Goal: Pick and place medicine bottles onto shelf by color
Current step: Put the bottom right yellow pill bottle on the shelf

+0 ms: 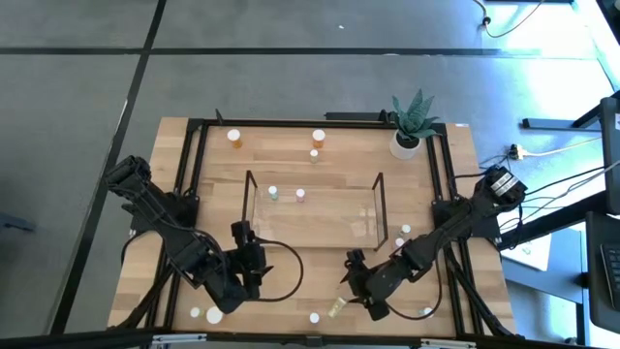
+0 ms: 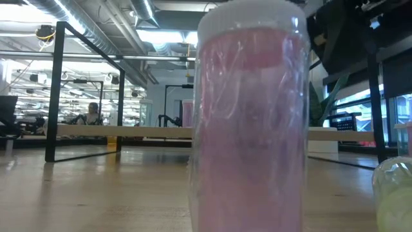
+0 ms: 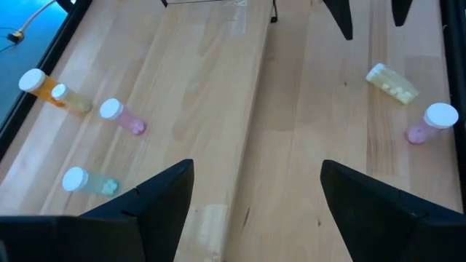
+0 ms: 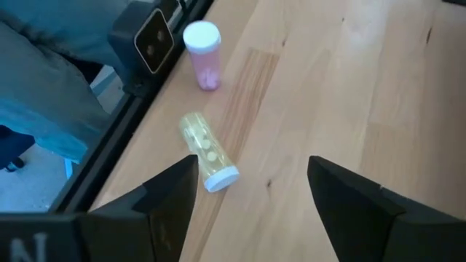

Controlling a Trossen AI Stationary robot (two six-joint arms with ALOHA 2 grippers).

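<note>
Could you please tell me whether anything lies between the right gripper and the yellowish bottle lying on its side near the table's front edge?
Nothing visible does. The right gripper hangs open above bare wood, with the tipped yellowish bottle just ahead of its fingers; the upright pink bottle stands beyond it.

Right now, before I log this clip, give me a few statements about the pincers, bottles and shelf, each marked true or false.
1. The right pincer holds a bottle. False: it is open and empty above the table.
2. A yellowish bottle lies on its side near the right pincer. True.
3. The pink bottle beside it has also tipped over. False: it stands upright, white cap on top.
4. The left pincer is open with nothing between its fingers. True.
5. The shelf holds no bottles. False: two small bottles stand within it.
6. A potted plant stands at a far table corner. True.
</note>
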